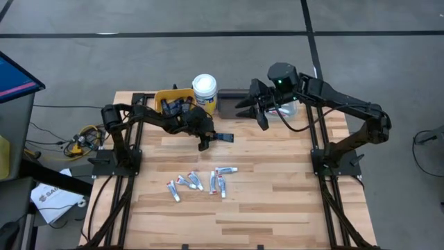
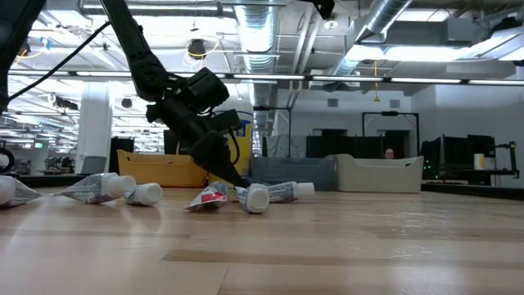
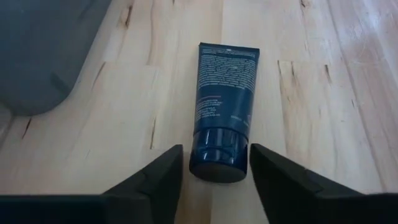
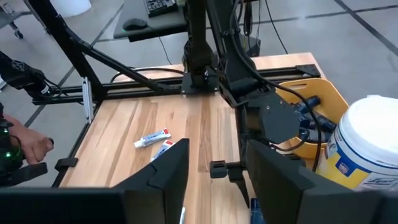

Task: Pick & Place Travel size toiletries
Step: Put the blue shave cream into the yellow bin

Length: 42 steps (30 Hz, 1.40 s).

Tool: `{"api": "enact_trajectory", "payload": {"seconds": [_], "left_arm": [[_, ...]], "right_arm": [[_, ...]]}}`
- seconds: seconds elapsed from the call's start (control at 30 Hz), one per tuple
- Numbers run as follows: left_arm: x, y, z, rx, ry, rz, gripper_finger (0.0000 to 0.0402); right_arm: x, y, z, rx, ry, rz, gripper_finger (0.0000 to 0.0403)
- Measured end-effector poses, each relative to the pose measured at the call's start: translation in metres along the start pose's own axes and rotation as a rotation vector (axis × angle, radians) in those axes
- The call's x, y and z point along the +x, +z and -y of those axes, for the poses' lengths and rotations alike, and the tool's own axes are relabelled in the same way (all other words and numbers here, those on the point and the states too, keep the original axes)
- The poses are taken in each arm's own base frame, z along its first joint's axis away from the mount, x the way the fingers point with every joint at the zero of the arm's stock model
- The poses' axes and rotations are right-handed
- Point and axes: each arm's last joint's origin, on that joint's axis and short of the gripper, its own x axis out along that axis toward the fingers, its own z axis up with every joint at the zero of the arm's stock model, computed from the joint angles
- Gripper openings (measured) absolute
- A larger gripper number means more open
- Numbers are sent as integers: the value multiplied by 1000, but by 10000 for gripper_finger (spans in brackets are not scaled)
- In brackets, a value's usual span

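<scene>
Left end effector (image 3: 214,171) half-open, straddling navy tube (image 3: 222,106) cap

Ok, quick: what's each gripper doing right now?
Left gripper: open around the cap of the navy tube, not gripping yet.
Right gripper: open, empty, near the back bins.

My left fingers (image 3: 155,186) run off the picture's bottom edge, so I can't see their roots. The print on the navy tube (image 3: 222,106) is too small to read. The yellow bin (image 4: 323,99) is half hidden behind my left arm (image 4: 249,81). The white tub (image 4: 370,149) is cut off at the side.
</scene>
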Motion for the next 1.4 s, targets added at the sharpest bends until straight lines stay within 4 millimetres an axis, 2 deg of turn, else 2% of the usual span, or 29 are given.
{"api": "enact_trajectory", "payload": {"seconds": [0.23, 0.4, 0.57, 0.7, 0.87, 1.0, 1.13, 1.27, 1.4], "left_arm": [[0, 0, 0, -3, 0, 0, 116], [-3, 3, 2, -48, -1, 10, 126], [-18, 17, 7, -104, 2, 56, 131], [-47, 27, 13, -220, 5, 36, 124], [-99, 35, 25, -271, 60, -20, 132], [-143, 33, 30, -327, 211, -48, 133], [-178, 27, 30, -427, 450, -26, 132], [-199, 21, 28, -475, 605, -21, 132], [-205, 15, 16, -501, 772, -45, 132]], "right_arm": [[0, 0, 0, 3, 0, 0, 146], [0, 0, 0, 2, 0, 0, 141], [0, 0, 0, 2, 0, 0, 137], [0, 0, 0, 2, 0, -1, 137], [0, 0, 0, -7, -1, -3, 139], [0, 0, 1, -17, -4, -3, 135], [0, 0, 1, -30, -4, -2, 133], [-1, 0, 2, -31, -7, 0, 134], [-1, 0, 2, -31, -7, 1, 135]]}}
